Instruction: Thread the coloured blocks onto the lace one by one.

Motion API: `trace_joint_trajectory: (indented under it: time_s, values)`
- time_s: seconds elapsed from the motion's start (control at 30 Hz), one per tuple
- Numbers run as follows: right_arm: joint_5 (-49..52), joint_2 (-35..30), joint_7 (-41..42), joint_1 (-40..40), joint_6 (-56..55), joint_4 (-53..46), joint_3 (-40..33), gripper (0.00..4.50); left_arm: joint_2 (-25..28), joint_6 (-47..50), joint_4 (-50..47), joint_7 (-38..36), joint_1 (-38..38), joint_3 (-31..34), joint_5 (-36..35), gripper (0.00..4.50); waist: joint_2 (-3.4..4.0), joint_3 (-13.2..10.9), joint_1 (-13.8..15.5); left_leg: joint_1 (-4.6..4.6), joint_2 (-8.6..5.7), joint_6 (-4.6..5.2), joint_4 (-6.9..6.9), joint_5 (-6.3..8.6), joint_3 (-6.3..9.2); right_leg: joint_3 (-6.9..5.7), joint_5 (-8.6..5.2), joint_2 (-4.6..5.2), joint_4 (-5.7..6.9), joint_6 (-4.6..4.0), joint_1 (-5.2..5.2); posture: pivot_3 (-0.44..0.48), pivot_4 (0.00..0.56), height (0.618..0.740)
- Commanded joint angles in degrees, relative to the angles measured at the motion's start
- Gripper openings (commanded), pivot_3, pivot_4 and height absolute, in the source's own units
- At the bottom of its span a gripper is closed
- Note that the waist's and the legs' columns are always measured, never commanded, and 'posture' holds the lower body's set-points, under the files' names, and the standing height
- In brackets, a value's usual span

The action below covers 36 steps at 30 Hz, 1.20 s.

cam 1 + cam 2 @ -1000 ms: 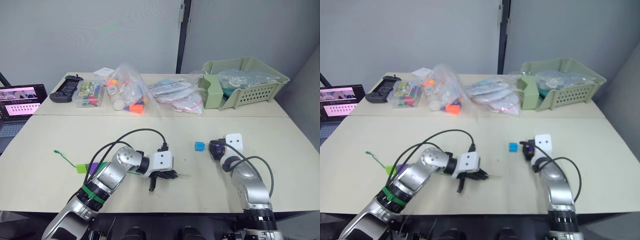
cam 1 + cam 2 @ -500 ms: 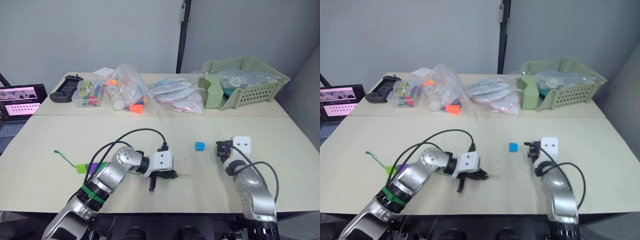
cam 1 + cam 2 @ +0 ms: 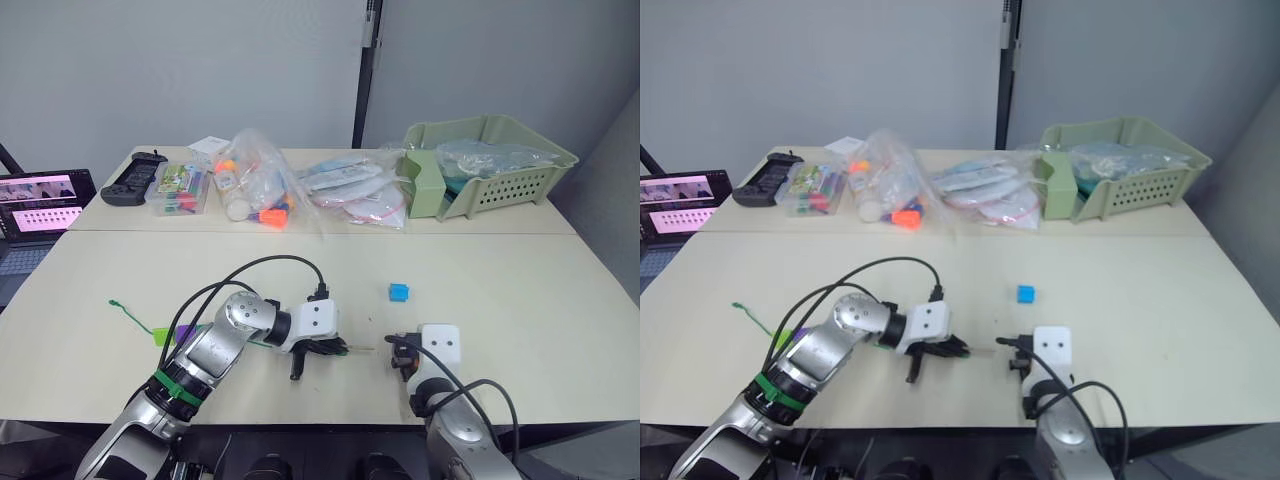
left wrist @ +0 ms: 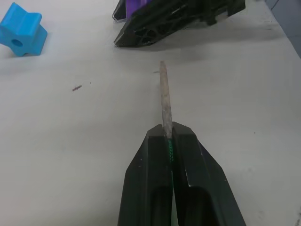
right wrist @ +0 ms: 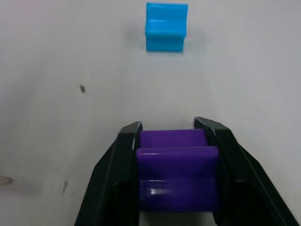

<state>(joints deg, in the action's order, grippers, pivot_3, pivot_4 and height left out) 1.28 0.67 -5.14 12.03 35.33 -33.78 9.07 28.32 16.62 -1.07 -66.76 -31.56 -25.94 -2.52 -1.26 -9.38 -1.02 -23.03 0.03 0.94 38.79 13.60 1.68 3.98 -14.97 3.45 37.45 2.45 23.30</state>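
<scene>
My left gripper [image 3: 337,348] is shut on the lace's stiff pale tip [image 4: 163,92], which points toward my right gripper [image 3: 398,352]. That gripper is shut on a purple block [image 5: 178,165] held just off the tip's end, low over the table. The green lace [image 3: 130,316] trails left behind my left arm to its knot, with a lime green block [image 3: 163,337] and a second purple block [image 3: 186,332] lying on it. A blue block [image 3: 399,292] rests loose on the table beyond both grippers.
Clear bags of toys [image 3: 258,187], a clear box [image 3: 178,188] and a black controller [image 3: 130,178] line the far side. A green basket [image 3: 520,172] stands far right. A laptop [image 3: 40,200] sits at the left edge.
My right arm has swung in from beside the blue block toward the near middle, bringing the purple block up to the lace tip. The left gripper shifted slightly left.
</scene>
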Motion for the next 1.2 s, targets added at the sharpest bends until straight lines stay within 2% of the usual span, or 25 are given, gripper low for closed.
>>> trace_joint_trajectory:
  time_s: [0.03, 0.1, 0.3, 0.33, 0.47, 0.6, 0.67, 0.77, 0.87, 0.93, 1.2]
  values:
    - [1.1, 1.9, 0.4, 1.7, -1.6, 1.0, 1.2, 1.22, 0.5, 0.2, -2.1, -0.2, -0.5, 1.2, -0.8, 0.00, 0.00, 0.0, 0.0, 0.01, 0.02, 0.00, -0.01, 0.00, 0.00, 0.00, 0.00, -0.01, 0.00, 0.00, 0.00, 0.000, 0.150, 0.740]
    - [1.4, 2.8, 0.1, 2.5, -2.9, -0.2, 0.2, 2.23, 0.5, 0.3, -2.3, -0.1, -0.5, 1.2, -0.8, 0.00, 0.00, 0.0, 0.0, 0.04, 0.04, 0.00, -0.02, 0.00, 0.01, 0.00, -0.01, -0.03, 0.03, -0.02, -0.01, 0.000, 0.150, 0.740]
    - [4.3, -2.4, 6.2, 2.0, -2.1, -11.3, -2.6, 4.22, 0.4, 0.5, -2.2, 0.0, -0.2, 1.1, -0.9, 0.00, 0.01, 0.0, 0.2, -0.06, 0.03, 0.00, -0.02, 0.00, 0.08, -0.08, -0.10, -0.03, 0.07, -0.06, 0.05, 0.000, 0.150, 0.740]
    - [5.1, -3.5, 7.4, 2.1, -1.3, -13.0, -3.5, 4.39, 0.3, 0.5, -2.2, 0.0, -0.2, 1.1, -0.9, 0.00, 0.00, 0.0, 0.2, -0.09, 0.03, 0.00, -0.02, 0.00, 0.08, -0.06, -0.11, -0.01, 0.06, -0.05, 0.06, 0.000, 0.150, 0.740]
    - [11.6, -12.0, 15.1, 0.6, 4.8, -19.4, -11.6, 4.39, 0.1, 0.5, -1.9, 0.2, -0.3, 1.2, -0.9, 0.00, 0.00, 0.0, 0.3, -0.16, -0.05, 0.02, 0.00, 0.02, 0.08, -0.05, -0.07, 0.08, -0.26, 0.10, -0.06, 0.000, 0.150, 0.740]
    - [31.1, -33.6, 39.6, -6.4, 12.6, -15.6, -23.4, 4.39, -0.5, 0.6, -1.6, 0.4, -0.3, 1.0, -0.9, 0.00, -0.03, 0.0, 0.0, -0.08, -0.08, 0.03, 0.07, 0.01, -0.04, 0.06, 0.04, 0.08, -0.34, 0.20, -0.20, 0.000, 0.150, 0.740]
    - [34.6, -43.0, 49.5, -8.9, 13.2, -10.3, -23.9, 4.39, -0.7, 0.7, -1.6, 0.4, -0.3, 1.0, -0.9, 0.00, -0.04, 0.0, 0.1, 0.03, -0.05, 0.03, 0.06, 0.01, -0.05, 0.00, 0.06, 0.00, -0.38, 0.18, -0.31, 0.000, 0.150, 0.740]
    - [31.4, -53.2, 60.2, -14.5, 8.5, 0.3, -18.1, 4.39, -1.0, 0.7, -1.7, 0.6, -0.3, 0.9, -0.7, 0.00, -0.07, -0.1, 0.0, 0.12, -0.02, 0.04, 0.01, 0.02, -0.26, -0.06, 0.05, -0.06, -0.42, 0.17, -0.40, 0.000, 0.150, 0.740]
    - [25.6, -56.7, 66.9, -20.3, 1.2, 9.5, -9.9, 4.39, -1.0, 0.8, -2.4, 0.8, 0.1, 0.9, -0.6, 0.00, -0.08, -0.1, 0.0, 0.04, -0.03, 0.04, 0.00, 0.02, -0.32, -0.05, 0.05, -0.05, -0.44, 0.17, -0.32, 0.000, 0.150, 0.740]
    - [21.5, -56.6, 69.9, -24.4, -3.8, 15.9, -5.1, 4.39, -0.8, 1.1, -3.1, 1.1, 0.5, 0.8, -0.3, 0.00, -0.08, -0.1, 0.0, -0.04, -0.04, 0.05, 0.01, 0.02, -0.33, -0.02, 0.05, -0.04, -0.44, 0.17, -0.25, 0.000, 0.150, 0.740]
    - [14.5, -54.1, 76.2, -31.2, -16.0, 29.3, 1.3, 4.39, 0.0, 3.1, -6.1, 2.3, 1.9, 1.1, -0.3, 0.00, -0.08, -0.1, 0.4, -0.17, -0.09, 0.05, 0.08, 0.03, -0.15, 0.00, 0.07, 0.07, -0.41, 0.20, -0.15, 0.000, 0.150, 0.740]
